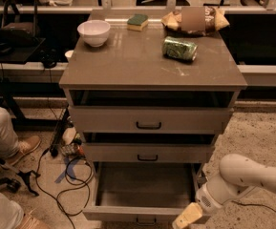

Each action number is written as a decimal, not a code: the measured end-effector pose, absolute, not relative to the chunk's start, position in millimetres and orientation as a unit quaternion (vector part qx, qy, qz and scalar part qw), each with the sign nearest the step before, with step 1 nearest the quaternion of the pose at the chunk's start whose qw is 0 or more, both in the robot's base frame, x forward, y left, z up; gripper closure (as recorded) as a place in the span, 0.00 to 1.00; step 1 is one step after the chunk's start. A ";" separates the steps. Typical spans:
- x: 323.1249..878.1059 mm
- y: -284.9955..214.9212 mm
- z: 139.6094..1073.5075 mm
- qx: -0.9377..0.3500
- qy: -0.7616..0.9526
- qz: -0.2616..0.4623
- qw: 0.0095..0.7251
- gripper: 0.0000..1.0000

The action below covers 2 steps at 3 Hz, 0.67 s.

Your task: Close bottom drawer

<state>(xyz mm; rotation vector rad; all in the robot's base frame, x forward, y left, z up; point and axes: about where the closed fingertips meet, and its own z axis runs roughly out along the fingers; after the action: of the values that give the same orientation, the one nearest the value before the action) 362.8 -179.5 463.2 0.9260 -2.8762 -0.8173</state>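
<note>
The bottom drawer point(144, 185) is the lowest of three light-grey cabinet drawers and stands pulled far out, its wide shallow tray empty. Its front edge point(137, 214) runs along the bottom of the view and the black handle barely shows. My gripper point(187, 217) sits at the drawer's front right corner, at the end of the white arm point(245, 178) that comes in from the right. Its yellowish fingers point down and left against the drawer front.
The two upper drawers point(148, 120) stand slightly out. On the cabinet top are a white bowl point(94, 32), a sponge point(137, 22), a green can point(179, 48) on its side and a chip bag point(195, 19). Cables point(63, 168) and a person's legs point(4, 137) are at the left.
</note>
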 end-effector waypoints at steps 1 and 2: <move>341.2 -170.3 426.4 0.283 -0.914 -0.289 0.037 0.00; 341.1 -170.1 426.7 0.284 -0.914 -0.289 0.037 0.00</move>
<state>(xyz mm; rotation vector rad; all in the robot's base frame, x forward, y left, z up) 341.1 -170.1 426.7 0.8708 -2.8051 -0.8865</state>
